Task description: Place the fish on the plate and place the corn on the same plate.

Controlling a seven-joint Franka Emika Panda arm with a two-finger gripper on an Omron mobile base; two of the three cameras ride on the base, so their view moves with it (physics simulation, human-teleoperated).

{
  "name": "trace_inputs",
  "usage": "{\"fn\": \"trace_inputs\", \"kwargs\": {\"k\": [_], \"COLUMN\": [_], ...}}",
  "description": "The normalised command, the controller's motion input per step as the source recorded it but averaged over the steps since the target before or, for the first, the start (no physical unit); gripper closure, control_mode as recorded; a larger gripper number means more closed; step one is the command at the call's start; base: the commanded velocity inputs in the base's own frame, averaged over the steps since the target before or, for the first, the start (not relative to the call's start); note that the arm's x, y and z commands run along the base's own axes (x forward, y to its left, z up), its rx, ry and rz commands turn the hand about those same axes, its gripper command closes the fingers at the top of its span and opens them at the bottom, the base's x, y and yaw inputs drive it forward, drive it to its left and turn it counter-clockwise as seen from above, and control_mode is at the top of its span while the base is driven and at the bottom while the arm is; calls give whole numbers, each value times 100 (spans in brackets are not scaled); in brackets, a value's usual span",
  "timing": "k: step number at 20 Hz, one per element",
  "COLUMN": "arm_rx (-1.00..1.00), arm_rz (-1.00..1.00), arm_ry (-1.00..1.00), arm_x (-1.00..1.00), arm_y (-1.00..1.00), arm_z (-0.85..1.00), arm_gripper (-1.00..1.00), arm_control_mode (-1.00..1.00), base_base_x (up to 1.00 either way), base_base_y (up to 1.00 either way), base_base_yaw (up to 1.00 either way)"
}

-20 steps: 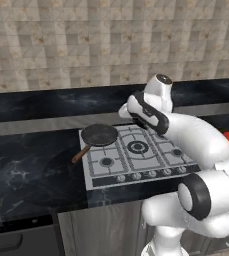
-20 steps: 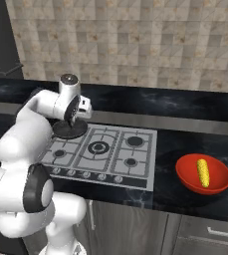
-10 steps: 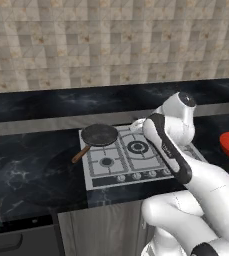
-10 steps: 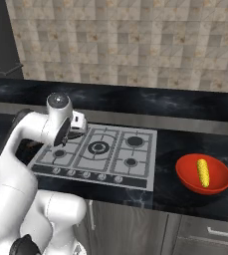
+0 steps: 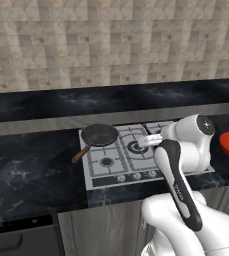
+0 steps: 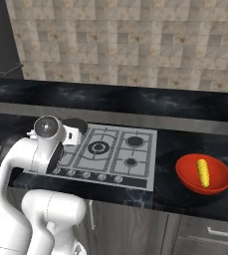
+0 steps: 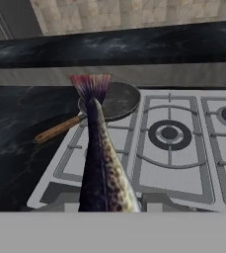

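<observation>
Dark counter (image 5: pixel 31 165) left of stove (image 7: pixel 183 163); gripper (image 7: pixel 109 210) clamps fish (image 7: pixel 102 168) above stove edge.

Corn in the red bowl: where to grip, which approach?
Grip the corn across its middle, coming straight down. It lies flat in the red bowl, whose raised rim blocks a side approach; jaws should close across the cob's narrow width.

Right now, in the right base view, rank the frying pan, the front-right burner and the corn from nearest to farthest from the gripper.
1. Frying pan, right beside the gripper at the hob's back-left corner.
2. Front-right burner, across the hob to the right.
3. Corn, in the red bowl on the counter, far right.
</observation>
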Motion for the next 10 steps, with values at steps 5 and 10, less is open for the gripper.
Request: {"fn": "trace_inputs", "kwargs": {"k": [5,10], "arm_rx": [0,0], "arm_rz": [0,0], "arm_ry": [0,0], "arm_x": [0,0], "arm_y": [0,0], "arm_z": [0,0], "arm_gripper": [100,100], "arm_control_mode": [100,100], "base_base_x": [0,0], "base_base_y": [0,0], "base_base_yaw": [0,0]}}
